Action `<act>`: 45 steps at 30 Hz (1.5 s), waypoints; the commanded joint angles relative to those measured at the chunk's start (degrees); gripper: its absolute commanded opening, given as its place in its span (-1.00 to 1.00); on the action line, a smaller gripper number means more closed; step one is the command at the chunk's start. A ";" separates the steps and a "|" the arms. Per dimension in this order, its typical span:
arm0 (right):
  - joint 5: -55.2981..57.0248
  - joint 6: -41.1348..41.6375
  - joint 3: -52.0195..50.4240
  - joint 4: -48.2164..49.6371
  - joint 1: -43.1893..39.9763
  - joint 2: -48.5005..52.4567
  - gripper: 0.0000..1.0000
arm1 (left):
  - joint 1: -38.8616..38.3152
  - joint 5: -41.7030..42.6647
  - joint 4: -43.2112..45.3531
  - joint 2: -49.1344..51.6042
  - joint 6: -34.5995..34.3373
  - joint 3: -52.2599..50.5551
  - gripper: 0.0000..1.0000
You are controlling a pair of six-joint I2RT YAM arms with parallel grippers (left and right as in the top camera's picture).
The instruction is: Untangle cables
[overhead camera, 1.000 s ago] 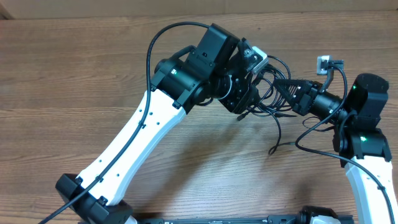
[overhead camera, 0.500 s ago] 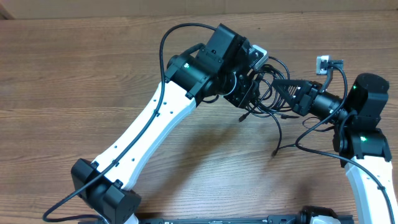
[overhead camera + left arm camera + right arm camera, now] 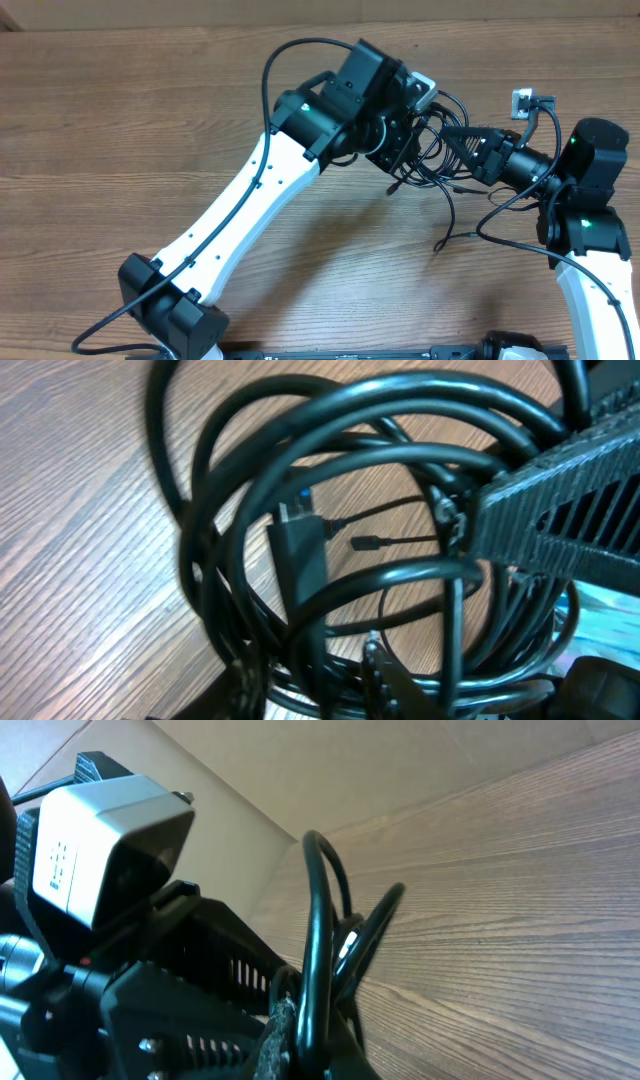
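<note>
The cables (image 3: 437, 172) are a tangle of thin black loops hanging between my two grippers, right of the table's middle. One loose end (image 3: 441, 243) trails down onto the wood. My left gripper (image 3: 402, 162) reaches into the tangle from the left. In the left wrist view its fingers (image 3: 315, 695) are closing around several strands (image 3: 330, 420), and a flat plug (image 3: 300, 545) hangs among the loops. My right gripper (image 3: 452, 133) meets the tangle from the right. In the right wrist view it (image 3: 310, 1040) pinches one upright loop (image 3: 318, 920).
The wooden table (image 3: 120, 120) stretches away to the left and front. A small grey-white camera sits right of the tangle, on my right arm. My left wrist's white camera housing (image 3: 100, 830) sits close against my right gripper. A cardboard wall (image 3: 330, 760) stands behind the table.
My left arm has swung a little right and down, pressing deeper into the tangle. The loops have bunched slightly toward my right gripper. The right arm has hardly moved.
</note>
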 commanded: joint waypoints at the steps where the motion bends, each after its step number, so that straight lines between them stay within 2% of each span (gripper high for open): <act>1: -1.16 0.28 0.15 0.44 -0.07 -0.81 -0.92 | -2.54 2.43 1.27 1.38 0.09 0.42 -0.53; 2: -1.16 0.28 0.15 0.44 -0.07 -0.81 -0.92 | -2.67 2.12 1.40 1.40 0.09 0.42 -0.57; 3: -1.16 0.26 0.15 0.42 -0.07 -0.81 -0.93 | -2.67 1.31 1.51 1.42 0.07 0.42 -0.80; 4: -1.14 0.26 0.15 0.42 -0.07 -0.81 -0.92 | -2.64 1.25 1.64 1.42 0.07 0.42 -0.92; 12: 4.39 -0.11 0.15 -2.73 -1.07 -0.79 -0.93 | -1.38 1.42 1.64 0.31 0.66 0.44 -0.92; 16: 10.78 -1.33 0.15 -6.45 -2.25 -0.72 -0.93 | -1.51 4.59 0.11 -1.22 7.02 0.46 -0.92; 19: 11.96 -1.75 0.15 -8.13 -3.96 0.07 -0.93 | -1.51 4.46 -6.75 -3.17 14.82 0.46 -0.92; 22: 11.93 -1.73 0.15 -8.13 -4.61 0.63 -0.93 | -1.51 4.44 -10.86 -4.39 19.52 0.46 -0.92; 31: 13.25 -3.41 0.15 -10.71 -4.63 1.20 -0.93 | -1.27 3.13 -12.35 -8.39 23.69 0.46 -0.92; 35: 13.55 -4.35 0.15 -11.72 -4.94 1.20 -0.93 | -0.22 -1.75 -11.45 -11.30 23.39 0.46 -0.92; 38: 13.51 -4.28 0.15 -11.74 -6.12 1.20 -0.93 | 0.04 -12.59 -11.80 -13.97 21.31 0.46 -0.92; 40: 13.40 -4.09 0.15 -11.91 -7.39 1.20 -0.93 | 0.00 -22.97 -13.46 -16.15 20.41 0.46 -0.92; 45: 12.61 -4.11 0.15 -11.91 -8.00 1.20 -0.93 | 0.42 -31.45 -15.61 -18.05 17.53 0.46 -0.92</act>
